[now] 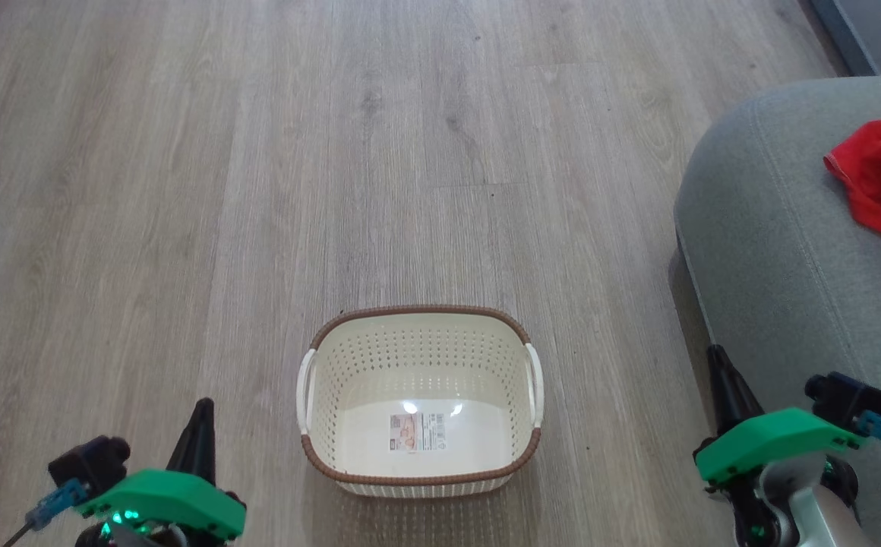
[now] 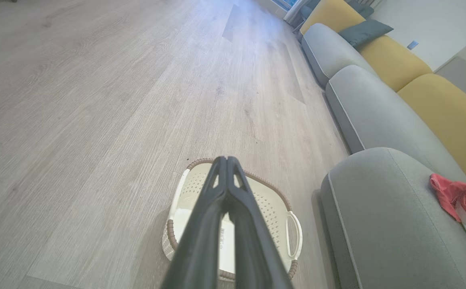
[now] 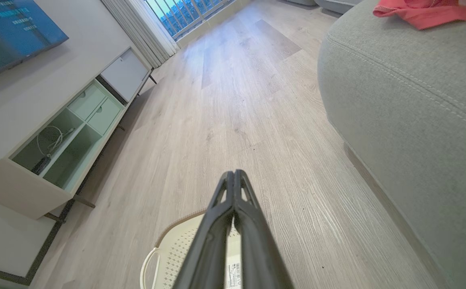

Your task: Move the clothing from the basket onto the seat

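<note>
From the basket [image 1: 419, 357], bare floor [image 1: 258, 190] lies open from 8 through 1 o'clock. From 2 to 4 o'clock the seat [image 1: 775, 251] bulks up, with a narrow floor strip between. On it at 2 o'clock lies the clothing [image 1: 877, 182], possibly spreading further off-frame.

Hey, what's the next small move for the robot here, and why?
Probably just stop here: the basket is empty, the red clothing already lies on the seat, and the left gripper and right gripper are shut, holding nothing.
</note>
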